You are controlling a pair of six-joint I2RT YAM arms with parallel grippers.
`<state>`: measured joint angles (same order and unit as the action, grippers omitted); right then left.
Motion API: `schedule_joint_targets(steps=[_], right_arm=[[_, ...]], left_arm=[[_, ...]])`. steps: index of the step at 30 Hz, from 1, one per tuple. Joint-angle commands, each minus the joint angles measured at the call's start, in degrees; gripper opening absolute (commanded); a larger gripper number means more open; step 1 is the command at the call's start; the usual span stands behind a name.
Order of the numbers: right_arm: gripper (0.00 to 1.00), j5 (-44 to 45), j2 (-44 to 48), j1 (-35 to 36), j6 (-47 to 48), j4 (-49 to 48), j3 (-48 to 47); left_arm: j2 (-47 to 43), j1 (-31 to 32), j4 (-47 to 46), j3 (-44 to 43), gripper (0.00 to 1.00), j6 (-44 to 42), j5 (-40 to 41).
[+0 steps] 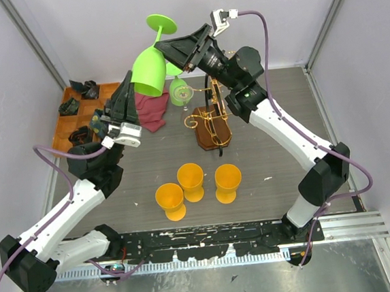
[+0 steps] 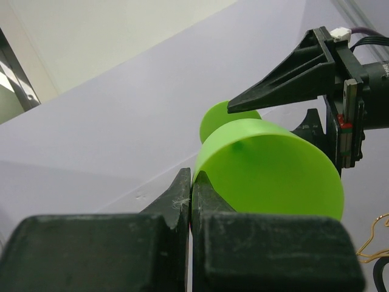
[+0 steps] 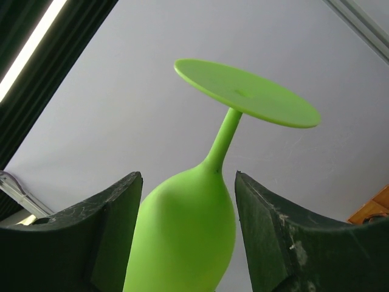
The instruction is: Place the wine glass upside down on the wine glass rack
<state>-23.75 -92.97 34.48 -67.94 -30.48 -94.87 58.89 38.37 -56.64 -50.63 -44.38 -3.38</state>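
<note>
A bright green wine glass point(image 1: 149, 71) hangs in the air upside down and tilted, its foot point(image 1: 162, 22) uppermost. My left gripper point(image 1: 129, 98) is shut on the bowl's rim; in the left wrist view point(image 2: 192, 175) the fingers pinch the thin wall of the glass point(image 2: 273, 170). My right gripper point(image 1: 172, 58) is open, with a finger on each side of the bowl point(image 3: 188, 231) just below the stem and gaps on both sides. The gold wire wine glass rack point(image 1: 210, 121) stands below on its brown oval base. A paler green glass point(image 1: 180, 91) is at its left arm.
Three orange goblets point(image 1: 193, 182) stand in the near middle of the table. A maroon cloth point(image 1: 151, 111) lies left of the rack. A compartmented orange wooden tray point(image 1: 67, 130) with dark items sits at the far left. Walls close in on both sides.
</note>
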Motion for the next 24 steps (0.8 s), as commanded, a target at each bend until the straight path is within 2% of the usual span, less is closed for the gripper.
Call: schedule_joint_targets(steps=[1, 14, 24], right_arm=[[0.67, 0.39, -0.71, -0.05, -0.88, -3.98, -0.88], [0.44, -0.51, -2.83, -0.07, -1.75, -6.45, -1.72], [0.45, 0.2, -4.01, -0.03, -2.18, -7.41, -1.62]], left_arm=[[-0.04, 0.14, -3.23, -0.02, 0.0, -0.62, -0.05], [1.31, 0.2, -3.23, -0.57, 0.0, -1.06, -0.01], [1.07, 0.15, -3.17, -0.41, 0.01, 0.28, -0.87]])
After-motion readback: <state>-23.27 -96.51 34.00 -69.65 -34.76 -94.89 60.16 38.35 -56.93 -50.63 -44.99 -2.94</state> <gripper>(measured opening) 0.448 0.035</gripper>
